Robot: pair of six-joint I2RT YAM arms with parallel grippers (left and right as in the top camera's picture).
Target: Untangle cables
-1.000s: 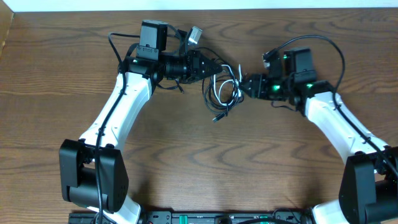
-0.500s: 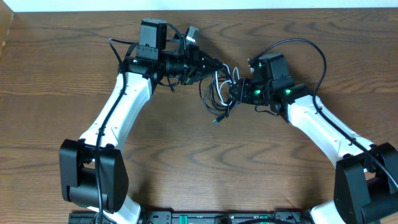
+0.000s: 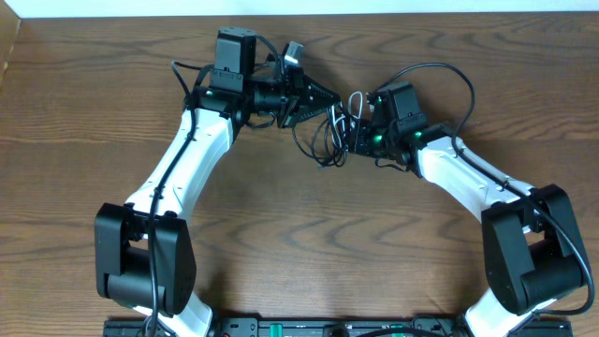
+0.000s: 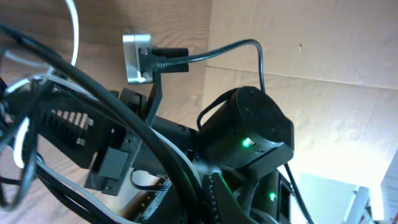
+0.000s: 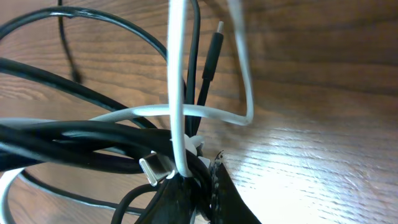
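No legible text, label, brand or number in any view on our end. We checked the cables [image 3: 329, 131], the silver camera [image 4: 137, 57] in the upper left of the left wrist view, and the black strip [image 3: 309, 329] along the bottom edge of the overhead view. Any marks on that strip are too small to read.
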